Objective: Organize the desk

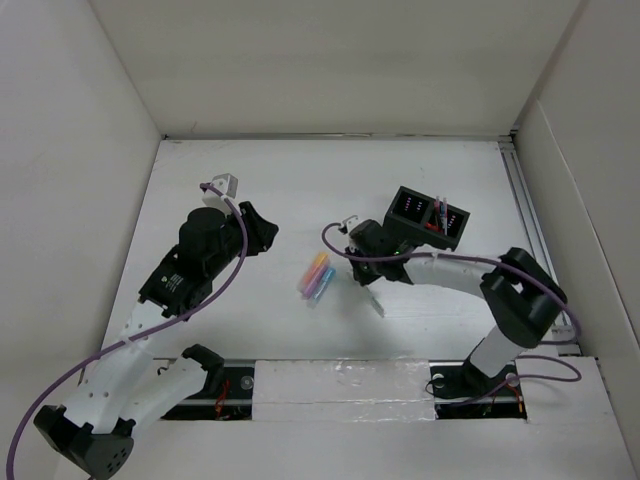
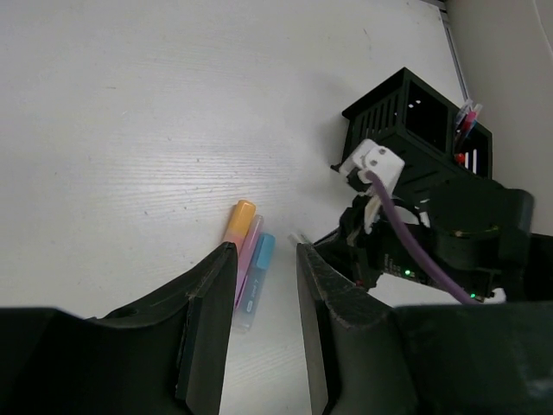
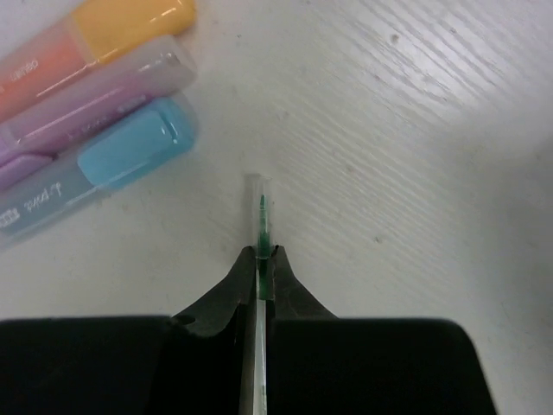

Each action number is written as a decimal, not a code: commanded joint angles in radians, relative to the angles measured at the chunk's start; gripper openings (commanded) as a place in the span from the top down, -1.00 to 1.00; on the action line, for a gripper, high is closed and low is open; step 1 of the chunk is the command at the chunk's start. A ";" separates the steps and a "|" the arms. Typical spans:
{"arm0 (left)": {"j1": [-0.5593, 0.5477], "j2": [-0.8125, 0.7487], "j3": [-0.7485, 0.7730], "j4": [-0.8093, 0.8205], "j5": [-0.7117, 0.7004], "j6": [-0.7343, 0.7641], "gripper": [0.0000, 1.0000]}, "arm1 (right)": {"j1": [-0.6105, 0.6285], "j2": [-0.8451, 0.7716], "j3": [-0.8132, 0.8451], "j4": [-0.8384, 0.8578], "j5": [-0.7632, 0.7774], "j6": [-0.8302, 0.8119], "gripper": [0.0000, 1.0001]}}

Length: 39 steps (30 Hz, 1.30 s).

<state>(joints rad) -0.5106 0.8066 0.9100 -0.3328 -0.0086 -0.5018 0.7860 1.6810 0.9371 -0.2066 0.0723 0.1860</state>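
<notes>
The white table (image 1: 300, 180) fills the floor of the scene, closed in by white wall panels (image 1: 90, 120) on three sides, with a metal rail (image 1: 528, 215) running along its right edge. The left arm (image 1: 190, 265) reaches over the left half, and the left hand (image 2: 263, 251) hovers above the surface with its fingers (image 2: 207, 328) a narrow gap apart and nothing between them. The right arm (image 1: 500, 290) bends in from the right towards the middle. A black two-compartment organizer (image 1: 410, 208) stands near the far right, with a few pens upright in its right compartment. Three highlighters (image 1: 317, 277) (orange, pink and blue) lie side by side near the table's centre, touching one another. Just beside them, the right hand (image 3: 262, 255) is clamped on a thin clear pen (image 3: 259, 207) with a green core, its tip close to the blue highlighter but apart from it.
</notes>
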 commanded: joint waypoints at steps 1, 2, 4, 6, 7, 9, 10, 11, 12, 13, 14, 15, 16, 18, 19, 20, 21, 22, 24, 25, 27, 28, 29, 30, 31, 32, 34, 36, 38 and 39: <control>-0.005 -0.009 0.000 0.041 -0.004 -0.003 0.39 | -0.036 -0.194 -0.009 0.015 0.029 -0.074 1.00; -0.005 -0.007 0.003 0.044 -0.002 -0.007 0.39 | -0.068 -0.236 -0.001 0.019 0.038 -0.091 1.00; -0.005 0.003 0.003 0.054 0.002 -0.014 0.40 | -0.112 -0.367 0.025 0.055 0.043 -0.153 1.00; -0.005 0.012 0.003 0.061 0.002 -0.027 0.40 | -0.210 -0.443 0.046 0.116 0.017 -0.215 1.00; -0.005 0.014 0.000 0.073 0.045 -0.033 0.40 | -0.250 -0.470 0.054 0.136 0.000 -0.261 1.00; -0.005 0.016 -0.005 0.081 0.055 -0.049 0.40 | -0.373 -0.532 0.066 0.195 -0.060 -0.299 1.00; -0.005 0.016 -0.011 0.090 0.067 -0.056 0.40 | -0.413 -0.541 0.068 0.234 -0.065 -0.327 1.00; -0.005 0.016 -0.013 0.095 0.068 -0.060 0.40 | -0.454 -0.547 0.068 0.255 -0.134 -0.339 1.00; -0.005 0.017 -0.013 0.097 0.071 -0.067 0.40 | -0.496 -0.544 0.066 0.295 -0.164 -0.345 1.00; -0.005 0.016 -0.013 0.097 0.075 -0.070 0.40 | -0.574 -0.540 0.057 0.320 -0.195 -0.344 1.00; -0.005 0.016 -0.013 0.095 0.076 -0.072 0.40 | -0.611 -0.535 0.046 0.350 -0.263 -0.338 1.00; -0.005 0.016 -0.014 0.095 0.076 -0.073 0.40 | -0.645 -0.518 0.036 0.433 -0.308 -0.333 1.00; -0.005 0.014 -0.013 0.092 0.078 -0.075 0.40 | -0.700 -0.506 0.014 0.470 -0.337 -0.320 1.00; -0.005 0.011 -0.016 0.092 0.076 -0.078 0.40 | -0.738 -0.465 0.002 0.568 -0.419 -0.313 1.00; -0.005 0.008 -0.017 0.092 0.075 -0.081 0.40 | -0.752 -0.449 -0.004 0.591 -0.437 -0.316 1.00; -0.005 0.005 -0.020 0.089 0.075 -0.083 0.40 | -0.774 -0.434 -0.009 0.607 -0.454 -0.318 1.00; -0.005 0.003 -0.022 0.089 0.075 -0.083 0.40 | -0.784 -0.419 -0.012 0.630 -0.497 -0.316 1.00; -0.005 0.003 -0.020 0.083 0.072 -0.083 0.40 | -0.797 -0.397 -0.018 0.641 -0.517 -0.318 1.00; -0.005 -0.001 -0.023 0.074 0.065 -0.083 0.40 | -0.812 -0.397 -0.056 0.677 -0.546 -0.307 1.00; -0.005 -0.003 -0.029 0.069 0.059 -0.083 0.40 | -0.812 -0.415 -0.072 0.691 -0.551 -0.298 1.00; -0.005 -0.010 -0.040 0.067 0.056 -0.086 0.39 | -0.821 -0.434 -0.127 0.711 -0.545 -0.295 1.00; -0.005 -0.010 -0.049 0.070 0.058 -0.087 0.40 | -0.821 -0.441 -0.139 0.708 -0.540 -0.298 1.00; -0.005 -0.007 -0.052 0.069 0.061 -0.089 0.40 | -0.821 -0.458 -0.153 0.701 -0.531 -0.299 1.00; -0.005 -0.007 -0.054 0.072 0.062 -0.089 0.40 | -0.821 -0.466 -0.181 0.693 -0.519 -0.299 1.00; -0.005 -0.006 -0.054 0.075 0.064 -0.087 0.40 | -0.821 -0.474 -0.193 0.688 -0.513 -0.293 1.00; -0.005 -0.001 -0.053 0.077 0.065 -0.089 0.40 | -0.821 -0.489 -0.201 0.681 -0.500 -0.290 0.97; -0.005 0.003 -0.042 0.078 0.065 -0.078 0.39 | -0.821 -0.507 -0.222 0.658 -0.496 -0.286 0.76; -0.005 0.016 -0.031 0.077 0.064 -0.070 0.39 | -0.821 -0.541 -0.225 0.639 -0.485 -0.286 0.17; -0.005 0.028 -0.022 0.077 0.064 -0.063 0.39 | -0.821 -0.560 -0.207 0.610 -0.477 -0.298 -0.15; -0.005 0.029 -0.020 0.078 0.065 -0.060 0.39 | -0.821 -0.579 -0.192 0.557 -0.477 -0.309 -0.22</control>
<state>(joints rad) -0.5106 0.8265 0.8589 -0.2806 0.0509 -0.5797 -0.0315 1.1557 0.7116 0.3668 -0.4057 -0.1085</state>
